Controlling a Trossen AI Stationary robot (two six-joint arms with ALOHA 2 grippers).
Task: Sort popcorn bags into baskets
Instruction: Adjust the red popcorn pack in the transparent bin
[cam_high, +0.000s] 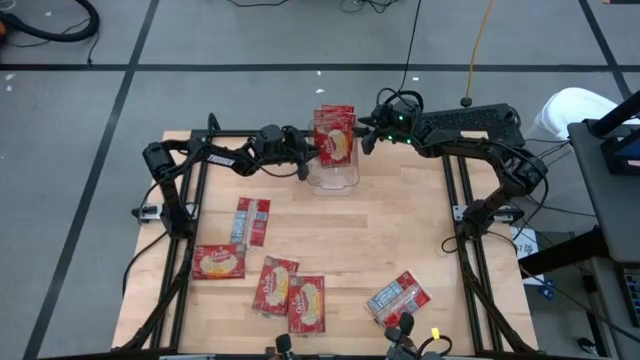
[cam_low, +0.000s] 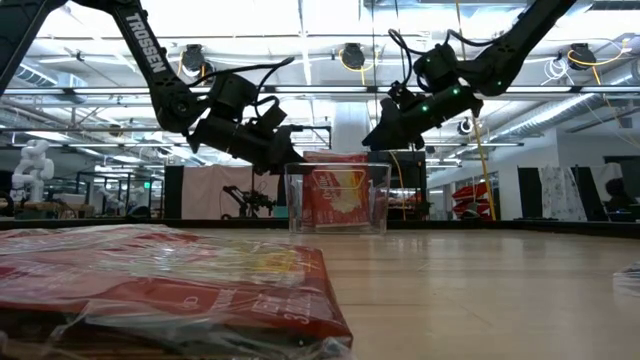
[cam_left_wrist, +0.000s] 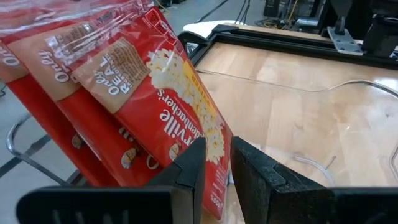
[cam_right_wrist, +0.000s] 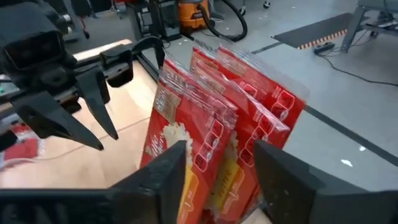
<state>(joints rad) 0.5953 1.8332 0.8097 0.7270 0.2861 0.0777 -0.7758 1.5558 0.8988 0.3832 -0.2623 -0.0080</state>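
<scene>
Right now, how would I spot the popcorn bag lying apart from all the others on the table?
Start at the wooden table and look to its near edge, right of the middle. One bag lies there alone, slanted. Unlike the red cluster to its left, it shows a silvery-blue half beside the red.

Popcorn bags (cam_high: 334, 140) stood upright in basket (cam_high: 335, 178) at counter's (cam_high: 400, 240) far edge; five more bags (cam_high: 275, 284) lay near front.
</scene>
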